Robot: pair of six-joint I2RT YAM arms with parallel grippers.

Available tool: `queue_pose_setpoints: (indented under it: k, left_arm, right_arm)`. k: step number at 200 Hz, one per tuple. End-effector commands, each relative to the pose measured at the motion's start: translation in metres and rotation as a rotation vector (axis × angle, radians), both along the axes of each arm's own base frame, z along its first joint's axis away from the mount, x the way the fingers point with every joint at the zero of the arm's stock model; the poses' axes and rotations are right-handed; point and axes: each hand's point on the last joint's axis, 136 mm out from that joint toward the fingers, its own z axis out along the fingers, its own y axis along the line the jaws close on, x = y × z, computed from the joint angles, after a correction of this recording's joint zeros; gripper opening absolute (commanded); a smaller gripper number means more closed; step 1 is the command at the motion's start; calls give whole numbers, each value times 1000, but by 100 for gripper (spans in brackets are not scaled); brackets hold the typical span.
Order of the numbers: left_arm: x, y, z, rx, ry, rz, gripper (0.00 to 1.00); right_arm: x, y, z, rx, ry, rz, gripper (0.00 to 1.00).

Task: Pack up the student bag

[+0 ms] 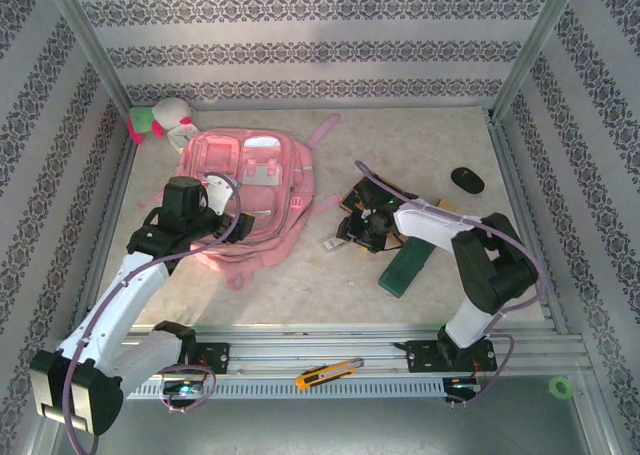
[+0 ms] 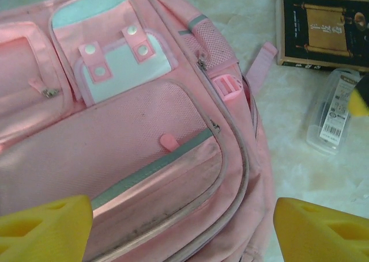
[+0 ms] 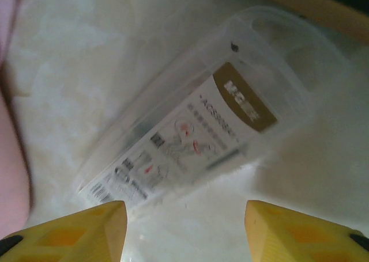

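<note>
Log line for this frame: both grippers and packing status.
left gripper: open, over student bag front | right gripper: open, above clear plastic case on table | case: beside bag, not yet packed

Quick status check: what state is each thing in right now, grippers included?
student bag: flat, front up, front pockets zipped shut.
left gripper: open, empty, over the bag.
clear plastic case: flat on the table, not gripped.
right gripper: open, empty, over the case.
book: closed, flat on the table.
utility knife: on the front rail, blade state unclear.
</note>
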Motion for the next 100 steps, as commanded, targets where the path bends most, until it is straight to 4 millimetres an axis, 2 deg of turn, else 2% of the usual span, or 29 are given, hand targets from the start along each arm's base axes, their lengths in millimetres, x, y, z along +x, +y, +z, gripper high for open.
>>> queue_pose_setpoints:
  k: [1,29,64,81,100]
  left_arm:
    - [13,2,23,-77,-76,77,81]
    - [13,0,23,-86,-75,68,81]
    - [17,-2,20,-141,-48,120,78]
    - [18,-7,20,-184,-35,146,75]
    - [19,-20,18,-248,-3,170,72]
  right_arm:
    - [20,26,5,64,-54,-8,56]
    - [38,52,6,121,-89,13,55]
    - [60,91,20,172,-151,106,55]
    - [68,100,24,187,-165,129,54]
    - [72,98,37,192,-198,153,55]
